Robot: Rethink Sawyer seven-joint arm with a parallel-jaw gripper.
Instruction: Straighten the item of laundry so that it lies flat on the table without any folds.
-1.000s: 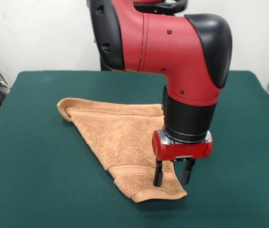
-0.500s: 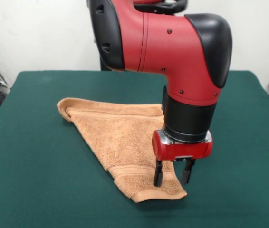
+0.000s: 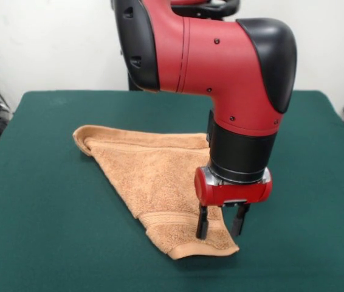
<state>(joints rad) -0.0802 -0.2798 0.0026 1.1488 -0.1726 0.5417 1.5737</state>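
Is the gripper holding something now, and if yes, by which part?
Nothing is held. The gripper is open, its fingers standing apart over the towel near its front corner, on the table.

1. The arm (image 3: 220,67) reaches in from above, its wrist pointing straight down.
2. The gripper (image 3: 222,226) hangs low near the front.
3. Its two black fingers (image 3: 202,224) stand parted, with a clear gap between them.

A dark green bench (image 3: 50,243) fills the lower frame. An orange-tan towel (image 3: 151,176) lies on it left of centre, folded into a rough triangle.
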